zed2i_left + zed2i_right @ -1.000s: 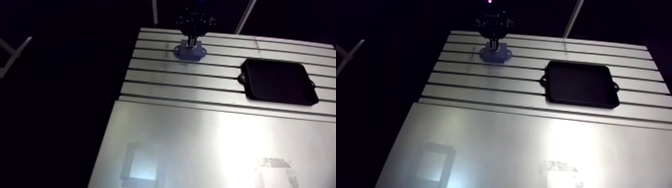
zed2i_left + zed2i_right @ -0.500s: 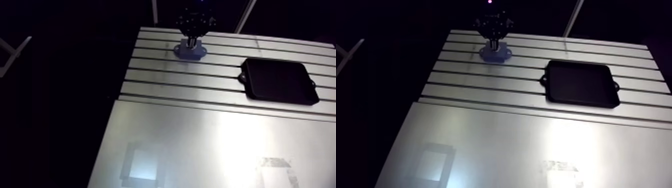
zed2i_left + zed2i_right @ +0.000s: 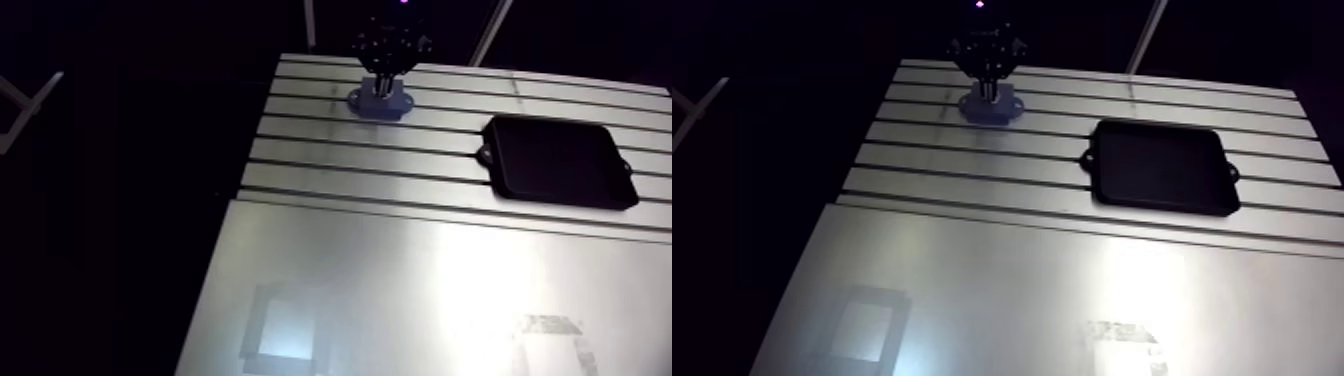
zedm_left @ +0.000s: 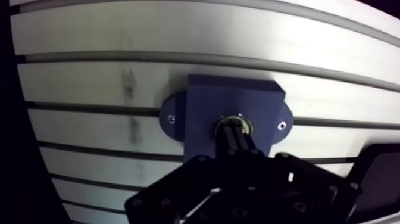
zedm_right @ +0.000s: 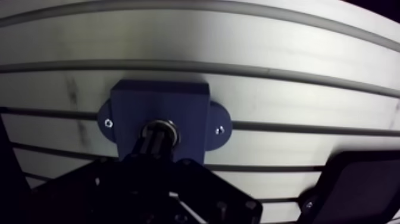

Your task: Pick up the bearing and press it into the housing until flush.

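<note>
The fingers (image 4: 227, 142) were clenched together, tips planted on the silvery bearing (image 4: 244, 121) sitting directly under them in the bore of the blue housing (image 4: 205, 101) on the counter (image 4: 119, 36), apparently closed to serve as a ram pushing it flush.

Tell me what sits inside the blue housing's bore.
A metal bearing ring shows in the housing; the pincer covers its centre, so seating depth is hidden.

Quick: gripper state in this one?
Gripper: closed, tips resting on the bearing in the blue housing, apparently not gripping it.
</note>
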`<state>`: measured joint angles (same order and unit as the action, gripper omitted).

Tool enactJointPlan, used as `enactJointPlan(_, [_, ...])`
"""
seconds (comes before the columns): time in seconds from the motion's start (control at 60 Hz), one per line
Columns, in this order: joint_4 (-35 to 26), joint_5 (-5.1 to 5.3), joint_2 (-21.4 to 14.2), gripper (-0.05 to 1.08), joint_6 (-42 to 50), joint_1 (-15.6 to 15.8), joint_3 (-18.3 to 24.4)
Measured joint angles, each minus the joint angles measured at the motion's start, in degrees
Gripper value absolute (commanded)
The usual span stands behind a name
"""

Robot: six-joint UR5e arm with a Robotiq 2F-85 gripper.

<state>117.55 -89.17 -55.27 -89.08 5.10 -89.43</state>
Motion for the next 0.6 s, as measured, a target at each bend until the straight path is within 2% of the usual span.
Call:
enactJointPlan(0.45, [-0.1,-0.03,-0.1,1.08,0.0,-0.1,0.0])
enactJointPlan(0.6, [-0.3,0.07,-1.3,1.08,-0.1,-0.1,0.4])
